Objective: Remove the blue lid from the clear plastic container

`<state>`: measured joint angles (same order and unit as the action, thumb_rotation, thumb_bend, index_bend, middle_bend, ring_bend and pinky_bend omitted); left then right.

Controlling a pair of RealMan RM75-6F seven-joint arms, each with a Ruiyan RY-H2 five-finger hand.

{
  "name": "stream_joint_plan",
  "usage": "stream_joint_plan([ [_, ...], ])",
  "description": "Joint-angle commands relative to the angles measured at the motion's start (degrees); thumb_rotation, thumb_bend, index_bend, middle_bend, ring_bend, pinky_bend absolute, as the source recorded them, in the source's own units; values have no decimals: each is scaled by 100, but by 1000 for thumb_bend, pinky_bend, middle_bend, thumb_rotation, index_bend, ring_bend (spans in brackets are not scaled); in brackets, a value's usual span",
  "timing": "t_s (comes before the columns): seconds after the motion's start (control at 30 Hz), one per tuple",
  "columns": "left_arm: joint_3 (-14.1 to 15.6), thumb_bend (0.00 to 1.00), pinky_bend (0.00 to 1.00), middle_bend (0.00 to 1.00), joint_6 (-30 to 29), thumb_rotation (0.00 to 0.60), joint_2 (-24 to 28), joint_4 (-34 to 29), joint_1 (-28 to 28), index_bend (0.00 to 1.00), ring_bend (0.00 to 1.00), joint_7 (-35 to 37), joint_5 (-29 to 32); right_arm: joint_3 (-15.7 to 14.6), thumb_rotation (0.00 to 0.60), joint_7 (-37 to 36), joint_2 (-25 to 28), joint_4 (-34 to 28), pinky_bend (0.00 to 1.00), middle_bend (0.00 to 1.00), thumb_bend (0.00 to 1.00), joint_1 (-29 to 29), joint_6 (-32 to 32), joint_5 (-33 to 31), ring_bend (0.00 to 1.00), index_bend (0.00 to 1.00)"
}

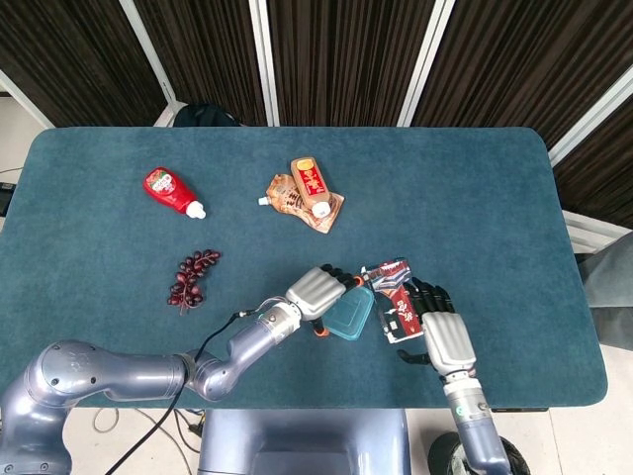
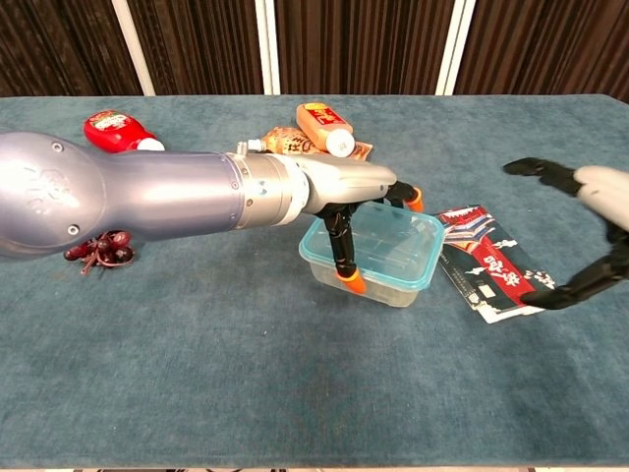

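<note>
Head view high, looking down, chest view low, near, both sharing the table

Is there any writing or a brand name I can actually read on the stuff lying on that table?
None can be read for certain.
Red and white packet: printed characters, too blurred to read.
Red ketchup bottle: a label, too small to read.
Orange bottle: a red label, too small to read.
Brown pouch under it: print too blurred to read.
Container with its blue lid: no writing shows.
</note>
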<state>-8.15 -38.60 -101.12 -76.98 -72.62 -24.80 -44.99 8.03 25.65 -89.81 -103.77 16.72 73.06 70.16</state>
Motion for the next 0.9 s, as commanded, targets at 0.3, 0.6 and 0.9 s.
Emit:
stream_joint_plan([
  [0.3, -77, 0, 423, 226, 251, 600, 42, 13, -60, 188, 230, 233, -230, 132, 600, 446, -627, 10, 0, 0, 166, 258, 8, -470, 0, 0],
  [0.6, -81, 0, 423, 225, 288, 600, -62, 55, -130, 189, 230, 261, -271, 249, 600, 450, -894, -39, 0, 0, 166, 296, 130, -812, 0, 0],
  [0.9, -77, 0, 423, 225, 230, 600, -56, 15, -172, 190, 230, 210, -208, 368, 600, 395, -978, -230, 0, 0, 167, 306, 245, -1115, 0, 0],
])
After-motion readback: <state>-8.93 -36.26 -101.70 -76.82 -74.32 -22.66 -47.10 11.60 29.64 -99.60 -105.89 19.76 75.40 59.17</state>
